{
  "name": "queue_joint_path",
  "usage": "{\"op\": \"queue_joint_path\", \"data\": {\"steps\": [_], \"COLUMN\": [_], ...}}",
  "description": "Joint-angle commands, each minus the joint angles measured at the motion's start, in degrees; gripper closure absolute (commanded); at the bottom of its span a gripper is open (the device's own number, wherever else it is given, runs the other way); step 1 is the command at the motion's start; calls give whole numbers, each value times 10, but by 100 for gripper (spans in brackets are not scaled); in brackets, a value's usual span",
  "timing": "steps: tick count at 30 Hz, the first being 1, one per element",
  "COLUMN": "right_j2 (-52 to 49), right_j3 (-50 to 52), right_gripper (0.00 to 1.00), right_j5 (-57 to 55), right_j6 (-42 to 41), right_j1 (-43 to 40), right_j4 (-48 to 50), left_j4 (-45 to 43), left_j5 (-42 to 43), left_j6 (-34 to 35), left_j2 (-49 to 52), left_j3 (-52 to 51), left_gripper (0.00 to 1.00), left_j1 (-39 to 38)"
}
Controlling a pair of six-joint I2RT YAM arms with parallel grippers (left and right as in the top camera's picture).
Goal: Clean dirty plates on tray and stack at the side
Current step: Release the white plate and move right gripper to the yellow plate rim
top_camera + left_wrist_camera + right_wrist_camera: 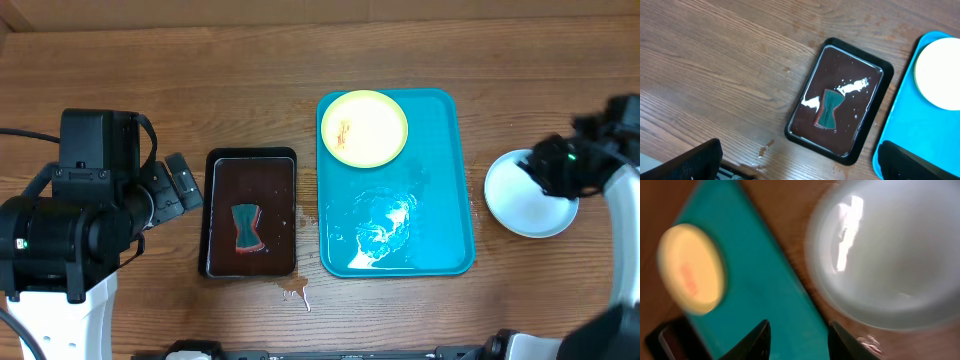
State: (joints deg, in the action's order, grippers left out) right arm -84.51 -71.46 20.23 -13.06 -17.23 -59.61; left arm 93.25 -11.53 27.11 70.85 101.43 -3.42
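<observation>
The turquoise tray [440, 180] lies right of centre. A pale yellow-green plate [362, 128] with an orange smear sits at its far end; water glistens on the near end. A white plate lies on the table right of the tray. Only these two plates show. My right gripper [555, 165] hovers over that plate's left rim, open and empty. In the right wrist view its fingers [799, 330] frame the tray's edge [765, 280], with the pale plate [890, 255] and yellow plate [690, 270] blurred. My left gripper [180, 185] is open and empty.
A black tray [250, 153] of dark liquid with a teal sponge [247, 228] stands left of the turquoise tray. Small spills wet the wood near its front corner [297, 293]. In the left wrist view, the black tray [855, 52], sponge [827, 109] and open fingers [800, 167] show.
</observation>
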Motion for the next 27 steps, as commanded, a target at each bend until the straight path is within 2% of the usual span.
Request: {"op": "queue_joint_path", "data": {"steps": [1,4,7,12,20,24,27], "right_j2": [35,23,-10,-119,-256,-293,-309], "right_j3": [-17,-15,-15,-15,-15,-15,-15], "right_gripper": [59,53,51,49,49,50,65], "right_j5": [54,-19,-124,-191,-202,-199,-200], "right_j6": [61,61,60,61,59,56,56], "right_j1": [93,180,249,307,305,308,310], "right_j4": [42,105,159,265,382,393,392], "left_j4": [-10,-17,-16,-5,-5,-5,-5], "left_j5": [-8,-7,-7,-7,-6,-6,-4], "left_j6": [30,36,35,36,36,36,36], "left_j2": [-6,-5,-3,3,3,4,4], "left_j3": [8,8,8,8,8,8,8], "left_gripper": [0,0,0,0,0,0,0], "left_j1": [-3,-3,-3,-3,-3,-3,-3]}}
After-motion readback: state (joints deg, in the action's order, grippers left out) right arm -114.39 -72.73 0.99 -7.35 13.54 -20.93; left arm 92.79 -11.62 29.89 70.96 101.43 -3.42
